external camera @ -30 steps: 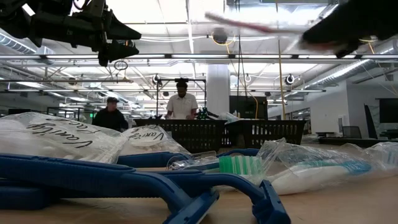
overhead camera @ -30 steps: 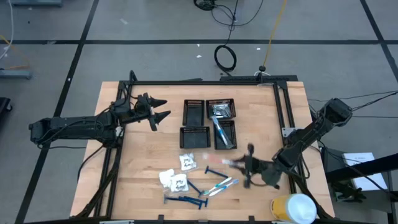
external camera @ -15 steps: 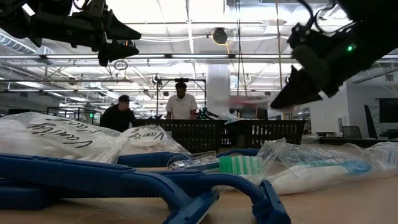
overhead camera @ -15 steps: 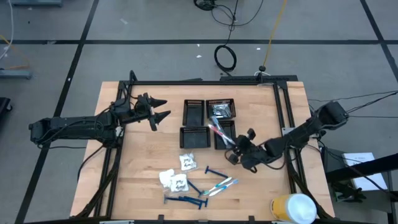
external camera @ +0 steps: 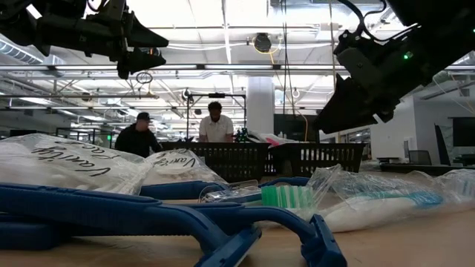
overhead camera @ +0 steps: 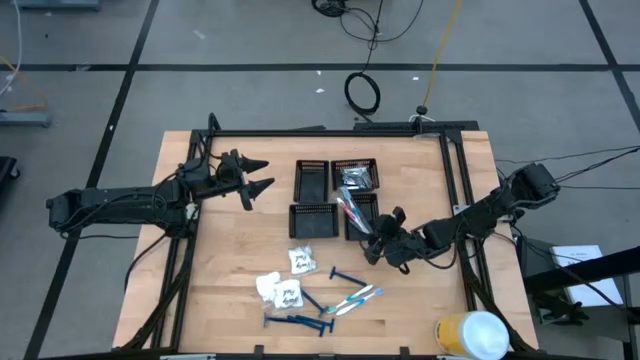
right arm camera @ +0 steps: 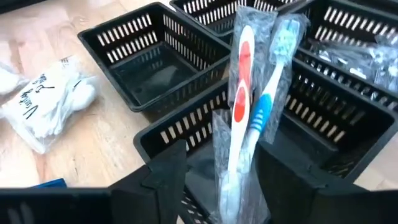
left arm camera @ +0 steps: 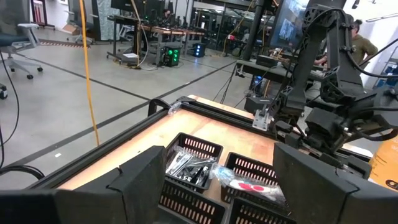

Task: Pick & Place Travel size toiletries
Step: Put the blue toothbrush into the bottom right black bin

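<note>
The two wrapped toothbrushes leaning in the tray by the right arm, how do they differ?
The red-and-white toothbrush has red panels on its handle; the blue-and-white toothbrush has blue ones and a bluish head. The red one stands nearer upright; the blue one tilts away from it. Both are in clear wrappers, leaning inside the same black mesh tray.

Both arms extended over the table, grippers parted.

The left arm reaches in level from the left side, its wrist pointing toward the table centre; the left gripper (overhead camera: 256,178) hangs above the surface with its two dark fingers (left arm camera: 140,177) spread wide and nothing between them. The right arm enters from the right edge, elbow raised near the table frame, forearm sloping down and inward. The right gripper (overhead camera: 377,243) sits low near the table centre, its fingers (right arm camera: 163,169) apart, standing on either side of a wrapped item without visibly clamping it.
</note>
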You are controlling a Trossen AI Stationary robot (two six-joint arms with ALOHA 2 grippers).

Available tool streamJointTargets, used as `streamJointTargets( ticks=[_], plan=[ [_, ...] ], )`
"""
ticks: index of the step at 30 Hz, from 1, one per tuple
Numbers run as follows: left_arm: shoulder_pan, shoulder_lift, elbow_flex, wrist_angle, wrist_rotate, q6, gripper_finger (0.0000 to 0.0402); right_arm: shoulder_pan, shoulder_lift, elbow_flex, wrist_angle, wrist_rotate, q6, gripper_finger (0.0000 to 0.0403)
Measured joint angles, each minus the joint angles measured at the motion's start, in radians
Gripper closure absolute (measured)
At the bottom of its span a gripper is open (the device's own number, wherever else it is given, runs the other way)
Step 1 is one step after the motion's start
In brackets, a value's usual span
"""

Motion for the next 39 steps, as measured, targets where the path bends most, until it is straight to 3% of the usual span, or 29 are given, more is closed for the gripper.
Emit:
streamJointTargets(
  ticks=[5,11,17,26,34,39],
  plan=[
    [0.000,0.000,0.000,0.000,0.000,0.000,0.0117,0.000,0.000,0.000,0.022,-0.046,-0.054,0.0206],
    [0.000,0.000,0.000,0.000,0.000,0.000,0.0117,0.048,0.000,0.000,0.141,-0.332,-0.347,0.0210],
    [0.000,0.000,0.000,0.000,0.000,0.000,0.0117,0.173,0.000,0.000,0.159,-0.497,-0.404,0.0220],
    [0.000,0.000,0.000,0.000,0.000,0.000,0.0117,0.320,0.066,0.000,0.102,-0.497,-0.303,0.0239],
    [0.000,0.000,0.000,0.000,0.000,0.000,0.0117,0.331,0.228,0.003,0.206,-0.490,-0.287,0.0253],
    [0.000,0.000,0.000,0.000,0.000,0.000,0.0117,0.331,0.246,0.003,0.237,-0.488,-0.286,0.0273]
  ],
)
